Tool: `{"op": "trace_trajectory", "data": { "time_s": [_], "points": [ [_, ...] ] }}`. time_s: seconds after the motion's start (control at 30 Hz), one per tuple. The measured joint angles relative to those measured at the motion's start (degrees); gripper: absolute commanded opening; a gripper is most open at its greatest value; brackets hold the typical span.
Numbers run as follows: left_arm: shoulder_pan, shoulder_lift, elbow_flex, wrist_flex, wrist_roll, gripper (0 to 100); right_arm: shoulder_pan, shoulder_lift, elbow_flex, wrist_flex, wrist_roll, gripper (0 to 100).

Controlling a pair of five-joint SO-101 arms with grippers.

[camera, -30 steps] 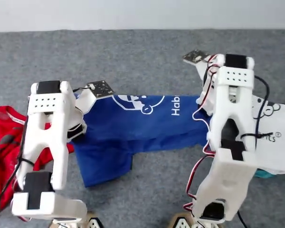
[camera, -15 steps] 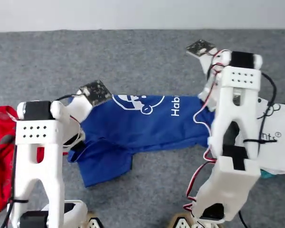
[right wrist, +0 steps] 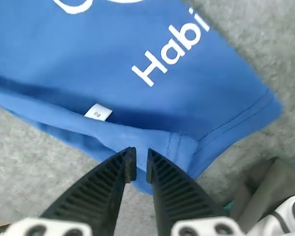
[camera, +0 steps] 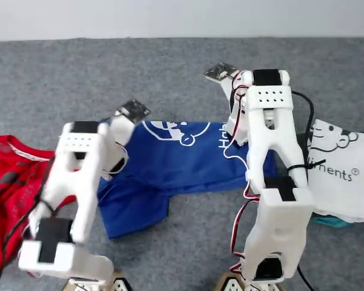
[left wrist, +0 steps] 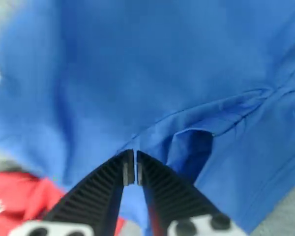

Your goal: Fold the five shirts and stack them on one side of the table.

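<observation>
A grey felt-like surface (camera: 188,73) runs back to a plain white wall (camera: 170,18). The blue shirt (camera: 182,160) lies spread at the middle, with white lettering (right wrist: 167,54) across it and a small white tag (right wrist: 98,113) near its hem. A red shirt (camera: 9,176) lies crumpled at one edge, and a white printed shirt (camera: 346,182) lies at the other. The left gripper (left wrist: 130,169) has its fingers pressed together on a raised ridge of blue cloth beside the sleeve. The right gripper (right wrist: 137,164) has its fingers drawn close above the blue shirt's folded lower edge, with a slim gap between them.
</observation>
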Motion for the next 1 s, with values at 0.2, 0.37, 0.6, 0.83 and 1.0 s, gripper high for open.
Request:
{"op": "trace_trajectory", "data": {
  "time_s": [0.2, 0.37, 0.6, 0.83, 1.0],
  "points": [
    [8.44, 2.11, 0.44, 10.20, -1.49, 2, 0.18, 0.00, 0.00, 1.41, -0.44, 4.3],
    [19.34, -6.15, 5.36, 13.10, -1.41, 2, 2.55, 0.00, 0.00, 1.41, -0.44, 4.3],
    [21.54, -14.24, 7.47, 13.19, 1.93, 2, 4.66, 0.00, 0.00, 1.41, -0.44, 4.3],
    [9.05, -15.03, 4.40, 10.81, 2.73, 6, 4.92, 0.00, 0.00, 1.41, -0.44, 4.3],
    [10.29, -11.16, 4.40, 10.55, 2.73, 17, 4.57, 0.00, 0.00, 1.49, -0.44, 4.3]
  ]
}}
